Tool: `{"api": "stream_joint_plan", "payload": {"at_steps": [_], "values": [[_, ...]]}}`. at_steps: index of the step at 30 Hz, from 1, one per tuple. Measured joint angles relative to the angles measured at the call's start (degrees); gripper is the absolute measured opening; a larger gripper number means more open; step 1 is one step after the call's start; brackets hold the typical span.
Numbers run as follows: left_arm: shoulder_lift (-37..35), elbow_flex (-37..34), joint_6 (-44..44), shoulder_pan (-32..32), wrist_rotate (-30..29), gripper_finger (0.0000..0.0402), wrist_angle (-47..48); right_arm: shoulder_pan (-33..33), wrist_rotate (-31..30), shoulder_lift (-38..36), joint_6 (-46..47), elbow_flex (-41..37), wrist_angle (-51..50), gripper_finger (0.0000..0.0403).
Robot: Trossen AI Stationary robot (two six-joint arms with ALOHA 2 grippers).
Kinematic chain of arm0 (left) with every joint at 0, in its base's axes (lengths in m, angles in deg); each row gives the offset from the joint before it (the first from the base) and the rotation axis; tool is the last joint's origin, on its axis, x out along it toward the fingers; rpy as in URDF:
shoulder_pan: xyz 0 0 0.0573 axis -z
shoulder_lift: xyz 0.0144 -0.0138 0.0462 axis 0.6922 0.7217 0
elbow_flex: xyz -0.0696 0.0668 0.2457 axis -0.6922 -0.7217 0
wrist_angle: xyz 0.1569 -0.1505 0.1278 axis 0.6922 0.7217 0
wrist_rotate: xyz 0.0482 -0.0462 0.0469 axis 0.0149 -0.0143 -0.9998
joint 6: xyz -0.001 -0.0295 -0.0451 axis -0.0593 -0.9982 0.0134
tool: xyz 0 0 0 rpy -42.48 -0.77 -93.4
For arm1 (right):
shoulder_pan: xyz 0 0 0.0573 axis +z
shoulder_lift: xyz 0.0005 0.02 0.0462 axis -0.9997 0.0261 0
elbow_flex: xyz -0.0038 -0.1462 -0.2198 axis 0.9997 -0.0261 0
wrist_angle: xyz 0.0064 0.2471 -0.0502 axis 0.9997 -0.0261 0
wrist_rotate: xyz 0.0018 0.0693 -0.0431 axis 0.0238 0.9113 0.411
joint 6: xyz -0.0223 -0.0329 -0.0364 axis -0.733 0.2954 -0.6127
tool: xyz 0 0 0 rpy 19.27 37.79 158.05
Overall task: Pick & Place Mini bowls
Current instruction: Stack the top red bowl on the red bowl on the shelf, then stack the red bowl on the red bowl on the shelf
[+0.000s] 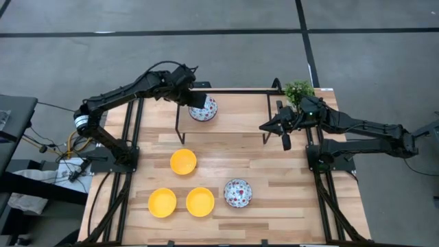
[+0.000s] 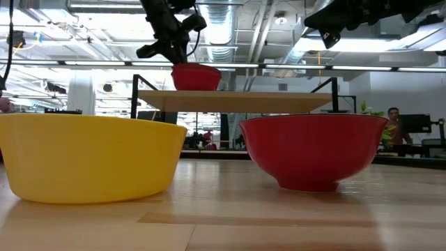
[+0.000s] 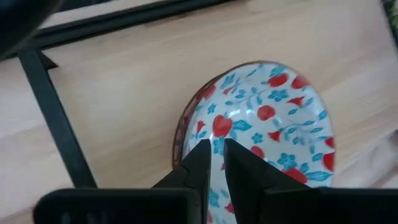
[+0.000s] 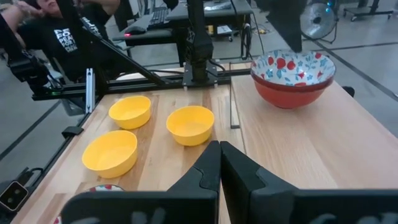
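Overhead, left tool (image 1: 198,101) just above floral bowl (image 1: 204,110) rim on shelf (image 1: 240,113); right tool (image 1: 286,142) clenched, empty.

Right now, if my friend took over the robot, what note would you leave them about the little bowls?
Left gripper: over the floral bowl on the raised shelf, at its rim. I cannot tell whether it grips the bowl.
Right gripper: fingers shut, holding nothing, hovering above the shelf's right end.
On the table: three yellow bowls and a second floral bowl.
Done: one floral bowl is up on the shelf.
Left: probably the four bowls on the table, if they go up too.
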Motion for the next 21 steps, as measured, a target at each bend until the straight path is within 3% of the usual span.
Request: {"api": "stream_joint_plan", "payload": {"at_steps": [5, 9, 21], "values": [[-5.27, 0.04, -0.30, 0.39, 2.56, 0.0042, -5.55, -1.01, 0.07, 0.01, 0.20, 0.00, -0.70, 0.0000], [-10.39, -0.64, 0.29, 5.00, 1.86, 0.0037, -4.03, -1.13, 0.10, 0.00, 1.44, 0.02, -3.21, 0.0000], [-26.81, -17.31, -13.84, 25.69, -13.26, 0.0033, -3.25, 6.89, 6.02, 0.01, 9.40, 0.02, -4.32, 0.0000]]}}
